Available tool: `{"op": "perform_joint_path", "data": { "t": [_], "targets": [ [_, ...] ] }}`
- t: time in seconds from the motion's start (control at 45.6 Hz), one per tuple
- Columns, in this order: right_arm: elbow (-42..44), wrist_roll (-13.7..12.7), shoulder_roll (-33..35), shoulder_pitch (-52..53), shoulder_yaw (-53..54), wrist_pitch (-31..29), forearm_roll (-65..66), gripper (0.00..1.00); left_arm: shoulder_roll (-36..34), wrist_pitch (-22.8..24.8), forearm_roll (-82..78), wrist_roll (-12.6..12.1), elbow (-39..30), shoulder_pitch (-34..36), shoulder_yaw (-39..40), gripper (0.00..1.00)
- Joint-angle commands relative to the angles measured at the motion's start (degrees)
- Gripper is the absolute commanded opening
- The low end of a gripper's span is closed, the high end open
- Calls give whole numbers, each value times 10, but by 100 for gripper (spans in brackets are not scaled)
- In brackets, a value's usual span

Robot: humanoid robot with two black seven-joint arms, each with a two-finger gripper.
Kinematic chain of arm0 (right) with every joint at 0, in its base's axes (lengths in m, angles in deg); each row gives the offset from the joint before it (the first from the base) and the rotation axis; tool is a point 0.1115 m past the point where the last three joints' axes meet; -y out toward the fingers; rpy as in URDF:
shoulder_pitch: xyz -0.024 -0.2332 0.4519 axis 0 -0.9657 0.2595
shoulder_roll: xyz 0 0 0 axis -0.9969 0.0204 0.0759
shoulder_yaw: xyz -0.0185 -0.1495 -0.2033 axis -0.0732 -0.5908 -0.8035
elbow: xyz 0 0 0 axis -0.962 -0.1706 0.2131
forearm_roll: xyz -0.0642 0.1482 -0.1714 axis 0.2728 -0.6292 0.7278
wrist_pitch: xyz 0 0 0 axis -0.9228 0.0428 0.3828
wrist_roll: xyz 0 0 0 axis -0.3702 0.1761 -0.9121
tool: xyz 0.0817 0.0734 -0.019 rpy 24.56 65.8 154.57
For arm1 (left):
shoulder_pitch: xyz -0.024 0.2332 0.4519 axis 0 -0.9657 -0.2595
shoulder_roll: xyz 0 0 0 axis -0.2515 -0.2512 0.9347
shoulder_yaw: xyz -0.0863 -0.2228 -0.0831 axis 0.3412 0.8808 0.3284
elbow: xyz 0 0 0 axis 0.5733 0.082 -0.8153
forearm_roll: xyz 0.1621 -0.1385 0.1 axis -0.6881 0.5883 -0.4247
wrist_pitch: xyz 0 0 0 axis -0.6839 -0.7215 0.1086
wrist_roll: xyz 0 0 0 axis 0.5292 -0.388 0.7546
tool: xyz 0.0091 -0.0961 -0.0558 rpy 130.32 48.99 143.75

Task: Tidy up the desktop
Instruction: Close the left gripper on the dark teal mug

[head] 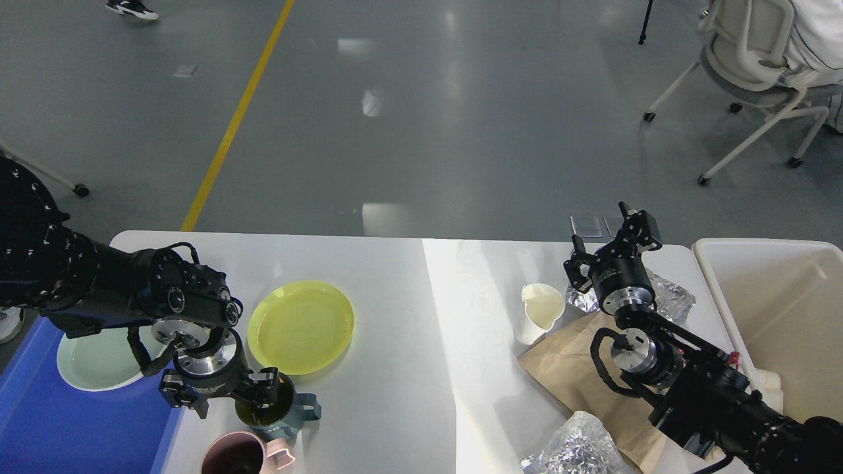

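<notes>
1. The desktop [408, 368], a wide, flat, smooth white tabletop with rounded corners, fills the lower half of the view. It shines where light hits it.
2. The left gripper [224, 398], black with a shiny metal ring above it, points down at a round teal-blue mug with a handle [276, 408]. Its two fingers are spread apart. One finger sits at the mug's rim, near the dark inside, and the other is outside the mug on the left. I cannot tell if the fingers touch the mug.
3. Just in front of that mug stands a smooth pink mug with a dark inside [244, 455], partly cut off by the bottom edge.
4. A round, flat, see-through yellow plastic plate [301, 326] lies on the white top just behind the mugs.
5. A pale green round plate [89, 359] rests in a smooth blue plastic tray [59, 428] at the left edge.
6. The right gripper [616, 243], black and blocky, is held up with its fingers apart, holding nothing.
7. Near it sit a soft white paper cup with a bent rim [539, 313], a flat brown paper bag [573, 375], and two crinkly silver foil lumps [668, 296] [573, 447].
8. A big off-white plastic tub with smooth walls [777, 309] stands at the right edge.
</notes>
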Motion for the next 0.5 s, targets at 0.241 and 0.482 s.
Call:
{"op": "perform_joint_path", "data": {
  "t": [0.241, 0.482],
  "targets": [
    [0, 0, 0, 0, 0, 0, 0, 100, 11, -101, 0, -1, 1, -40, 0, 81],
    [0, 0, 0, 0, 0, 0, 0, 100, 23, -149, 0, 0, 1, -66, 0, 80]
  ]
}}
